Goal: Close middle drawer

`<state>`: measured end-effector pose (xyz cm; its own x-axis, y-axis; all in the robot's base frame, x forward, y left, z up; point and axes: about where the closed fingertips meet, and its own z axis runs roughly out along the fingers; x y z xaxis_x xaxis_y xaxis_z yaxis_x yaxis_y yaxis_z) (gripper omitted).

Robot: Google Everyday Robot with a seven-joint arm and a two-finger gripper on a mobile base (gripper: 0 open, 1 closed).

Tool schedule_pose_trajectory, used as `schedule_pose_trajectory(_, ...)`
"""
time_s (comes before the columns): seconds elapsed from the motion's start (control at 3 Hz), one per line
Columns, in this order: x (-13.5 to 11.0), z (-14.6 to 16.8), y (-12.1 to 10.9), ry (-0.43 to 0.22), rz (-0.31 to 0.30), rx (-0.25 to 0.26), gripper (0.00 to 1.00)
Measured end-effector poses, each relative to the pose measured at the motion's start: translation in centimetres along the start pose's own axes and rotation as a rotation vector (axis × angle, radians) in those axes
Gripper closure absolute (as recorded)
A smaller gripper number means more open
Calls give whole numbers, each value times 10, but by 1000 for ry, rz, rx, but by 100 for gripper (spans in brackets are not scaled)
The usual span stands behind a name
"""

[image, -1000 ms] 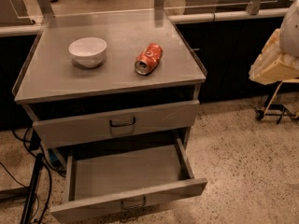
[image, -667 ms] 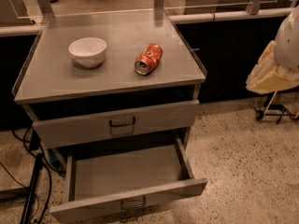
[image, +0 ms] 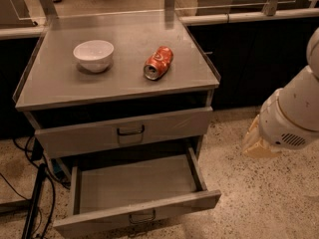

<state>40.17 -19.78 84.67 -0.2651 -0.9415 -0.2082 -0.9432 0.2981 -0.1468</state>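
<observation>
The middle drawer [image: 134, 185] is pulled far out of the grey steel cabinet. It looks empty, and its low flat front [image: 139, 214] carries a small metal loop handle [image: 143, 217] near the bottom edge of the view. My white arm [image: 294, 113] comes in from the right. The gripper [image: 258, 144] shows as a tan part at the arm's lower end, to the right of the drawer's right side and apart from it.
The taller-fronted top drawer [image: 124, 132] with a dark handle stands slightly out above. On the cabinet top [image: 60, 83] sit a white bowl [image: 93, 55] and a crushed red can [image: 158, 62] lying on its side. Black cables [image: 30, 203] lie on the floor at the left.
My arm and gripper have moved down and left, closer to the cabinet's right side. The drawers, the bowl and the can have not moved.
</observation>
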Motion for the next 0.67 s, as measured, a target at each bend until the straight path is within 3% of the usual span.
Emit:
schedule_pose_trajectory(0.33,0,0,0,0,0,0,100)
schedule_pose_trajectory(0.67,0,25,15,-9,8,-59,100)
